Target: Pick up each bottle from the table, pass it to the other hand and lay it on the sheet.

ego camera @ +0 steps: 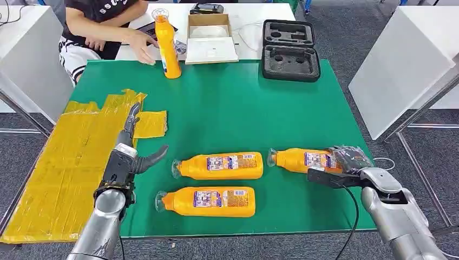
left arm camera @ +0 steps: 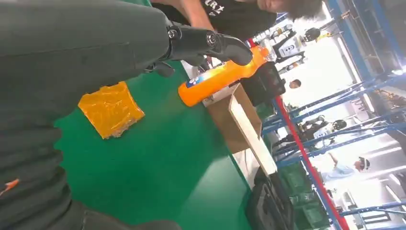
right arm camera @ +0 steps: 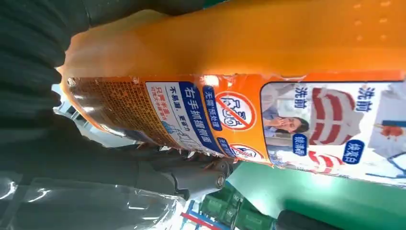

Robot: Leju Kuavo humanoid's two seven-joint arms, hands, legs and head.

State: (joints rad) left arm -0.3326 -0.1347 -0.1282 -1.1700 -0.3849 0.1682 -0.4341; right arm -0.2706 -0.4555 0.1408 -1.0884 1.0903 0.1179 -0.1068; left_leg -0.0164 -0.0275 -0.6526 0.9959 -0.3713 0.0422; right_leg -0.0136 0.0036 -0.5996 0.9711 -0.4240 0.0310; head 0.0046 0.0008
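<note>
Orange bottle (ego camera: 301,160) lying on green worktop (ego camera: 227,114), gripped by right robot hand (ego camera: 346,165); left robot hand (ego camera: 131,149) spread, empty.

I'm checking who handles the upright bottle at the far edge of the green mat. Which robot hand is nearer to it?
Left. The left hand hovers open near the yellow sheet, on the upright bottle's side. The right hand is at the near right, on a lying bottle.
</note>
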